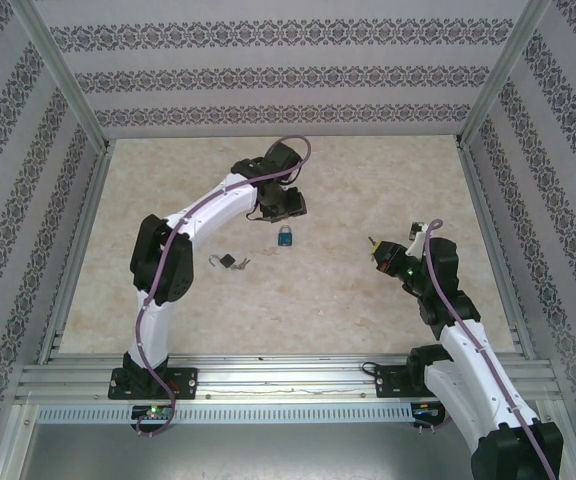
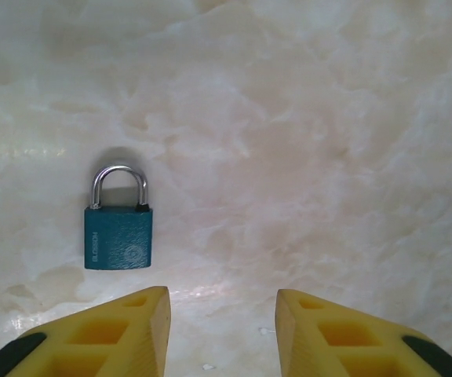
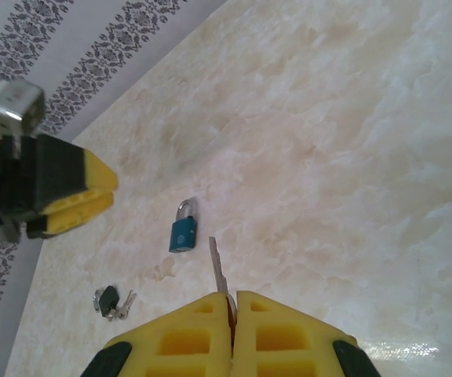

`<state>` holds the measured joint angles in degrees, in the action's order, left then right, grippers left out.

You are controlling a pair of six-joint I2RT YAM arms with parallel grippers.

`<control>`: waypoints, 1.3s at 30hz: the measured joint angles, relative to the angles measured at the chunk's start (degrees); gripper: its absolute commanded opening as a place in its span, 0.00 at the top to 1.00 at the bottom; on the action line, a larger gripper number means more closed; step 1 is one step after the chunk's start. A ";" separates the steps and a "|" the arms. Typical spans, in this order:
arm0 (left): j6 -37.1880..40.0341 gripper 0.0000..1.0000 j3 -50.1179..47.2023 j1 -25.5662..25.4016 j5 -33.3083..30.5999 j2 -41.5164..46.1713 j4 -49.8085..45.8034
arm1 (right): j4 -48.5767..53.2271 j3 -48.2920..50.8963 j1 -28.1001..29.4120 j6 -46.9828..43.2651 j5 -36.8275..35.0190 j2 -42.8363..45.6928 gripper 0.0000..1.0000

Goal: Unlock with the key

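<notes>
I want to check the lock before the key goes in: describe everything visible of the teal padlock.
The teal padlock has a squarish textured body with faint lettering along one edge and a shiny metal shackle, both legs meeting the body, so it looks shut. It lies flat on the pale marbled table; nothing but the table touches it.

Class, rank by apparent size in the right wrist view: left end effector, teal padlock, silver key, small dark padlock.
1. yellow-and-black left end effector
2. teal metal padlock
3. small dark padlock, clearly smaller than the teal one
4. silver key, thin and partly gripped
</notes>
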<state>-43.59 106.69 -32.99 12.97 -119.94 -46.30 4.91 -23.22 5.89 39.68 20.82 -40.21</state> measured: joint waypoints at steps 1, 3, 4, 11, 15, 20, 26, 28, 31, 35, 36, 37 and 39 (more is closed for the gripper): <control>-0.09 0.55 -0.48 -0.02 -0.17 -0.44 0.07 | -0.11 -0.09 0.00 0.02 -0.02 -0.22 1.00; -0.17 0.52 -1.22 -0.07 -0.81 -1.51 0.13 | -0.50 -0.15 0.00 0.02 -0.02 -0.83 1.00; -0.15 0.51 -1.38 -0.17 -1.53 -2.23 0.11 | -0.66 -0.17 0.00 0.02 -0.02 -1.25 1.00; 0.31 0.42 3.52 -2.43 -8.92 -8.70 -4.26 | -0.90 -0.17 0.39 0.24 -0.33 -2.23 1.00; 0.81 0.42 10.12 -4.22 -13.35 -13.16 -8.20 | -0.90 -0.17 0.37 0.24 -0.42 -2.23 1.00; 1.20 0.46 16.39 -5.77 -17.88 -17.44 -13.42 | -0.90 -0.15 0.37 0.24 -0.44 -2.23 1.00; 1.31 0.46 22.51 -7.32 -23.67 -22.34 -19.43 | -0.92 -0.15 0.37 0.24 -0.44 -2.21 1.00; 1.31 0.47 23.21 -7.63 -24.59 -23.26 -20.61 | -0.94 -0.15 0.37 0.24 -0.44 -2.19 1.00; 1.33 0.50 23.37 -7.93 -25.99 -24.20 -21.97 | -1.09 -0.09 0.33 0.24 -0.44 -2.16 1.00; 1.36 0.53 24.22 -7.93 -26.34 -24.85 -23.19 | -1.31 0.15 0.22 0.24 -0.44 -1.81 1.00; 1.33 0.55 24.26 -7.93 -26.32 -24.85 -23.37 | -1.31 0.15 0.22 0.24 -0.42 -1.70 1.00; 1.36 0.57 24.26 -7.93 -26.16 -24.92 -23.45 | -1.31 0.15 0.22 0.24 -0.42 -1.55 1.00; 1.38 0.61 24.35 -7.93 -25.66 -25.00 -23.37 | -1.33 0.15 0.17 0.24 -0.42 -1.27 1.00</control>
<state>-42.22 131.04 -40.93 -12.69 -144.94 -69.67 3.57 -23.07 6.07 39.92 20.40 -41.47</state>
